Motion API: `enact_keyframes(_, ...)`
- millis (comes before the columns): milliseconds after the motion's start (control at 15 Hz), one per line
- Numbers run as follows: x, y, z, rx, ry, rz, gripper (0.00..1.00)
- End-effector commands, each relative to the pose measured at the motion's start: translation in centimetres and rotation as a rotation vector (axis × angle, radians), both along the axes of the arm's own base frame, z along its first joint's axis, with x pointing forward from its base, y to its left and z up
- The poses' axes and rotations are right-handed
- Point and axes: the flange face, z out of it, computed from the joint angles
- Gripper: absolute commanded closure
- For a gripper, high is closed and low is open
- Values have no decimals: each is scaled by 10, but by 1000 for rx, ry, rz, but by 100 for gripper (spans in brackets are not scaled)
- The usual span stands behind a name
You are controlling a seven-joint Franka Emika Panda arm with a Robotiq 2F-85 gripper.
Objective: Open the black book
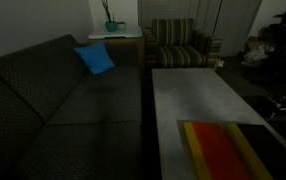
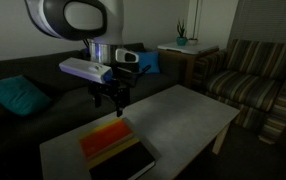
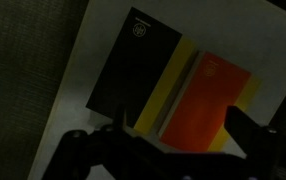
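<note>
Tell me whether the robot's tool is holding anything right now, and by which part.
Nothing is held. The tool hangs open above the large flat black book beside the red-orange book, apart from it.

In an exterior view the black book [image 1: 231,150] is cut off by the bottom edge, and its near end is not shown. In the wrist view the near edge of the black book is covered by the claw [image 3: 163,140], which is itself cut by the bottom edge and shown only as a dark outline. A small pale emblem [image 3: 138,30] on the black cover is too blurred to be read. The robot arm [image 2: 71,15] is cut off by the top edge in an exterior view. Dark clutter [image 1: 278,50] beyond the bench [image 1: 193,95] cannot be identified.
</note>
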Motion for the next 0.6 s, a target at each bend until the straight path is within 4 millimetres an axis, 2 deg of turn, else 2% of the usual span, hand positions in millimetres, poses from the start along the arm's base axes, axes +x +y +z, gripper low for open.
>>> enact_keyframes(0,1,0,0,0,1,0,0)
enact_keyframes(533,3,4,-2,-6,5,18,0)
